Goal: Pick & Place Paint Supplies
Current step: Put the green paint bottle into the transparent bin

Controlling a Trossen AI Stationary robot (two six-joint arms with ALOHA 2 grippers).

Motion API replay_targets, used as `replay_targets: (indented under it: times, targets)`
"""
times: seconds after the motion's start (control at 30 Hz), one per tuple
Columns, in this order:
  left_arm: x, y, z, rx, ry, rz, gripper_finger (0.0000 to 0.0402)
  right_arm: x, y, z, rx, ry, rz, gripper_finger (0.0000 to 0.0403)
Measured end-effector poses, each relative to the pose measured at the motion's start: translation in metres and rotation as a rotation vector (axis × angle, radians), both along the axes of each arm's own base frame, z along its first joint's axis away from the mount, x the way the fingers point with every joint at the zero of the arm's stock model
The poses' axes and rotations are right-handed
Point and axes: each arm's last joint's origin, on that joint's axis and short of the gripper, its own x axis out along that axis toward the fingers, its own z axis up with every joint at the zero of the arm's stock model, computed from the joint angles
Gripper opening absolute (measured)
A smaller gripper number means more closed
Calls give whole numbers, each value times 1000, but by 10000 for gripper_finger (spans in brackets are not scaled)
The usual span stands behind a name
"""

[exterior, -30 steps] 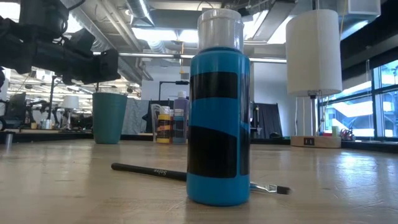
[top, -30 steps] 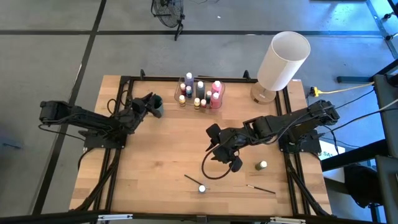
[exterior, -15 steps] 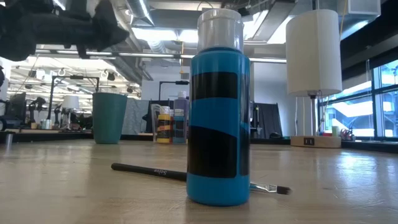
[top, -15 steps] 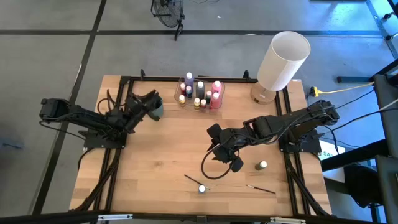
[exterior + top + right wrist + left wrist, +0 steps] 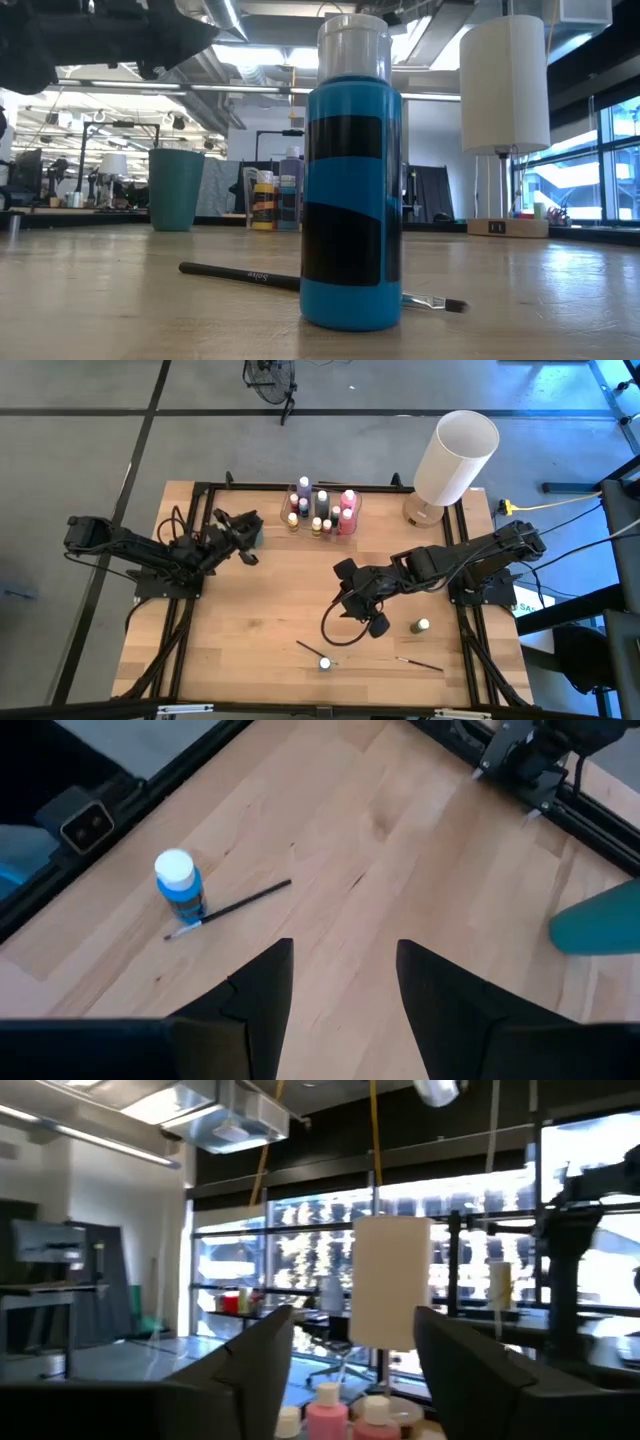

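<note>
Right gripper (image 5: 352, 603) spread and empty above mid-table; left gripper (image 5: 243, 536) spread and empty near the teal cup (image 5: 176, 189).
Nearest the front edge: one blue paint bottle (image 5: 324, 662) upright, touching one dark paintbrush (image 5: 306, 649); a second paintbrush (image 5: 420, 663) and one green bottle (image 5: 421, 626) lie nearby, all apart from the right gripper. Farther back, roughly ten bottles (image 5: 322, 510) cluster beside the white cylinder (image 5: 455, 457).

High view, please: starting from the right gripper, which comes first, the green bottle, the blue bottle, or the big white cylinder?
From the right gripper, in the high view:
1. Blue bottle, toward the table's front edge, beside a paintbrush.
2. Green bottle, on the right side; nearly as close, hard to call.
3. White cylinder, at the far right corner.
</note>
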Motion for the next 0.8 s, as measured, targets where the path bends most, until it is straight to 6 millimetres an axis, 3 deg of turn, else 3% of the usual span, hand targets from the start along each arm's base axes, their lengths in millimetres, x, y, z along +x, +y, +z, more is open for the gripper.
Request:
replay_targets:
  times: [0.3, 0.47, 0.67, 0.8]
  targets:
    - [6, -6, -5, 55, 41, -237, 272, -7, 9, -3, 55, 70, -41, 181]
    - [6, -9, -5, 92, 45, -318, 275, -25, 7, -12, 54, 303, -168, 181]
    - [7, -9, -6, 55, 41, -342, 276, -57, -4, -24, 56, 693, -451, 181]
    - [8, -9, -8, 52, 61, -342, 276, -70, -7, -25, 56, 833, -599, 181]
